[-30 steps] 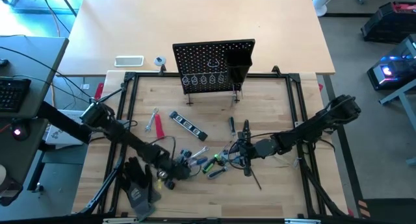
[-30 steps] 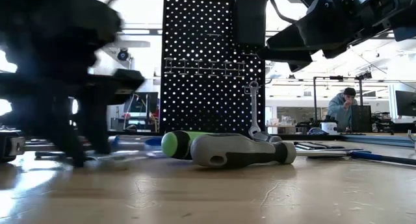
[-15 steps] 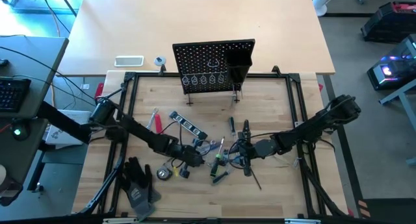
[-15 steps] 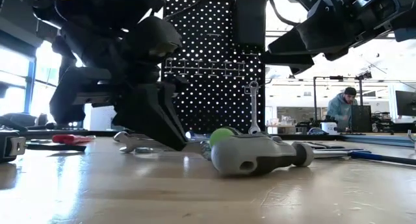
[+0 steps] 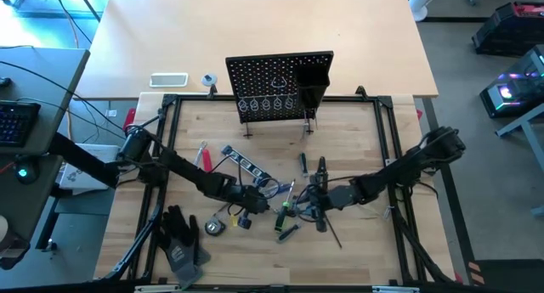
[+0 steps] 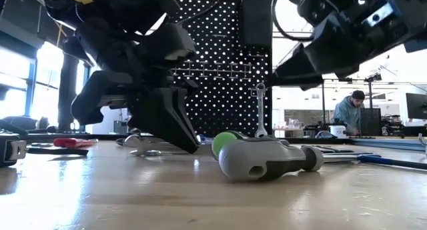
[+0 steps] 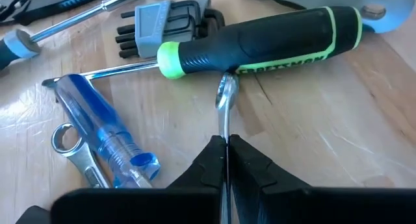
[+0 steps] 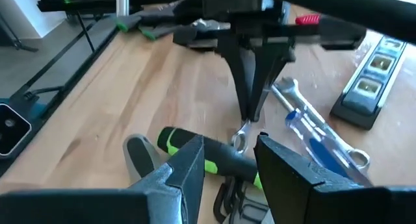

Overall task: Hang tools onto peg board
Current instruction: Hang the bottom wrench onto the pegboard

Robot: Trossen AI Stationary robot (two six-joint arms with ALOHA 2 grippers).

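The tools lie in a pile on the table. In it are a green-black screwdriver, a blue one, a hex key set and a grey-green handle. My left gripper stands in the pile, shut on a thin silver wrench. My right gripper is open and hovers just right of it, above the green-black screwdriver. The black peg board stands upright at the far side, with a silver wrench upright against it. My left gripper pinches the thin silver wrench by its shank between both fingers, which point down from above. The wrench hangs below the fingertips. Its ring end is against the green-black screwdriver's handle, close to the table.
Black gloves and a tape measure lie near the front left. A level and a red-black tool lie left of the pile. A white device sits beyond the frame. A person is far behind.
My left gripper has moved from the near-left, by the gloves, toward the far right into the tool pile, and now stands beside the screwdrivers. The grey-green handled screwdriver has slid along the table toward the right. My right gripper has stayed above the pile.
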